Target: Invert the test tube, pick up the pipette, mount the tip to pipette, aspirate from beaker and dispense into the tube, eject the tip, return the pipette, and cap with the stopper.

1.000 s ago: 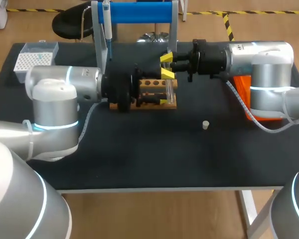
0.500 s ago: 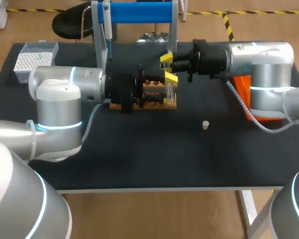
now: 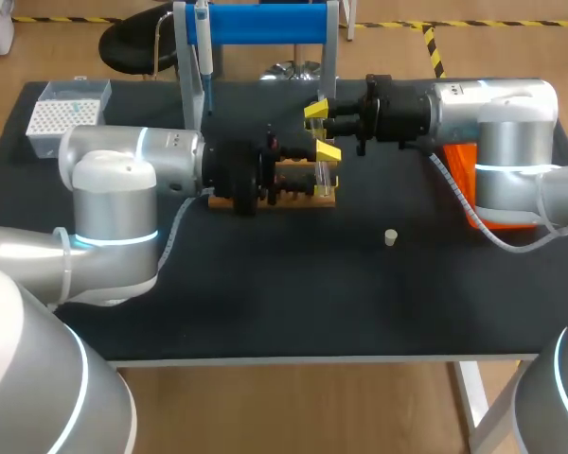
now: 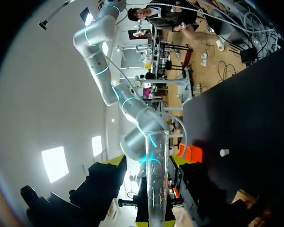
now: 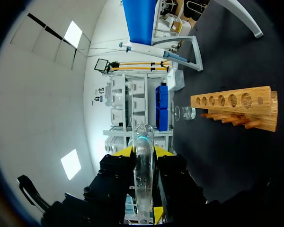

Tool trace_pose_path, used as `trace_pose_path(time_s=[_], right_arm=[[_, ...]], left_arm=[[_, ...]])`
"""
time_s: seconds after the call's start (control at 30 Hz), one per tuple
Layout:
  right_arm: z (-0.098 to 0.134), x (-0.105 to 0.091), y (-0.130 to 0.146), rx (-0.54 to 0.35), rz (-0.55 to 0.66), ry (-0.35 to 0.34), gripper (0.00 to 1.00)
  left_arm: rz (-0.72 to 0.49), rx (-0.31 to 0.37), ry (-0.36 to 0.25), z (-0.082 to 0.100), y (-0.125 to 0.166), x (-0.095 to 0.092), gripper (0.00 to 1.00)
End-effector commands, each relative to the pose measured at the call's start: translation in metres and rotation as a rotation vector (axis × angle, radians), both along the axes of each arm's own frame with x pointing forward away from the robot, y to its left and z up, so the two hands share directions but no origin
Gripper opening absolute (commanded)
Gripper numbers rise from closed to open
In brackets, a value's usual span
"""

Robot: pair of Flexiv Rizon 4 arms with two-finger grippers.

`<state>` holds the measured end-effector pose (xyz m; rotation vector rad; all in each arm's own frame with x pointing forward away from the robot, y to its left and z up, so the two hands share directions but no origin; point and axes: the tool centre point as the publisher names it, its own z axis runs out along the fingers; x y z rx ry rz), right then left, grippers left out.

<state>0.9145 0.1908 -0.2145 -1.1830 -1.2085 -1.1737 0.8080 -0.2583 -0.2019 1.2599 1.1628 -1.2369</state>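
A clear glass test tube point(image 3: 320, 175) is held level at the right end of the wooden rack point(image 3: 289, 197). My right gripper point(image 3: 320, 130) is shut on it from the right. In the right wrist view the test tube point(image 5: 143, 161) lies between the yellow tips of the right gripper point(image 5: 143, 152), rounded end pointing away. My left gripper point(image 3: 303, 176) lies over the rack from the left. In the left wrist view the test tube point(image 4: 156, 179) lies between the left gripper's point(image 4: 149, 163) tips with a gap on one side, so it is open. The pipette point(image 3: 203, 47) hangs on the blue stand point(image 3: 265, 24). The white stopper point(image 3: 390, 237) lies loose on the mat.
A tip box point(image 3: 66, 113) sits at the back left corner. An orange object point(image 3: 462, 175) lies under my right arm. In the right wrist view a small beaker point(image 5: 184, 113) stands beyond the rack point(image 5: 236, 106). The blue stand's legs rise just behind the rack.
My left gripper has slid right over the rack to the tube, and its fingers have narrowed around it. The right arm and the tube have stayed put.
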Motion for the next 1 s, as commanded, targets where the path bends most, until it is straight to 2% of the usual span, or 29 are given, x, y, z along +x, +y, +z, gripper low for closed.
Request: trace_pose_path(time_s=[0.03,0.63,0.77,0.83,0.93,1.0], right_arm=[[0.0009,-0.0006,-0.0003,-0.003,-0.002,0.000,0.00],[0.0009,-0.0006,-0.0003,-0.003,-0.002,0.000,0.00],[0.0009,-0.0006,-0.0003,-0.003,-0.002,0.000,0.00],[0.0009,-0.0006,-0.0003,-0.003,-0.002,0.000,0.00],[0.0009,-0.0006,-0.0003,-0.003,-0.002,0.000,0.00],[0.0009,-0.0006,-0.0003,-0.003,-0.002,0.000,0.00]], left_arm=[[-0.002,-0.008,-0.004,-0.0031,-0.0020,0.0016,0.53],[0.003,-0.008,0.003,-0.0051,-0.0016,0.0022,0.41],[0.006,-0.012,0.002,-0.0047,-0.0010,0.0024,0.34],[0.007,-0.013,0.002,-0.0046,-0.0008,0.0024,0.24],[0.009,-0.015,0.003,-0.0047,-0.0003,0.0025,0.20],[0.009,-0.015,0.004,-0.0047,0.0000,0.0026,0.10]])
